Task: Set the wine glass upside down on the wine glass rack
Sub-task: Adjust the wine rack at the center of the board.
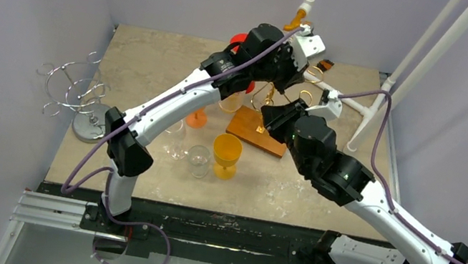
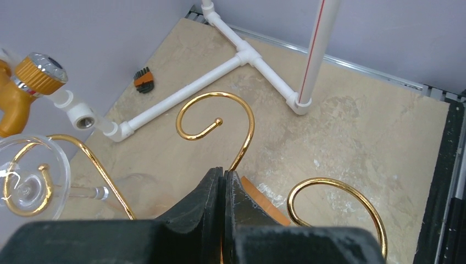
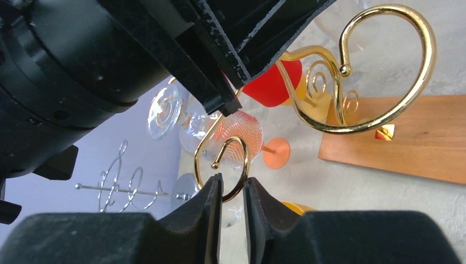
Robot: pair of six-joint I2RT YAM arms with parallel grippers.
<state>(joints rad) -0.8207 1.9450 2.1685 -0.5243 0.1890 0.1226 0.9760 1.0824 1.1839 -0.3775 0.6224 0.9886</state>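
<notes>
Wine glass (image 2: 52,181), clear, hangs foot-up on the gold rack (image 2: 244,118). Its round foot lies across one curled hook, and the right wrist view shows the bowl below it. The rack's wooden base (image 1: 257,130) stands about mid-bench (image 1: 322,191), a little right of centre. From above, the left arm hides the glass.

The left tool (image 2: 223,176) is closed, its pads holding a gold arm of the rack between their tips. The right tool (image 3: 233,190) stands narrowly apart. The lower bend of another hook sits in the gap, and I cannot tell whether the pads touch it.

Toward the near edge stand a yellow glass (image 1: 227,152) and a small clear glass (image 1: 198,160), both upright. A silver rack (image 1: 78,94) stands at the left edge.
</notes>
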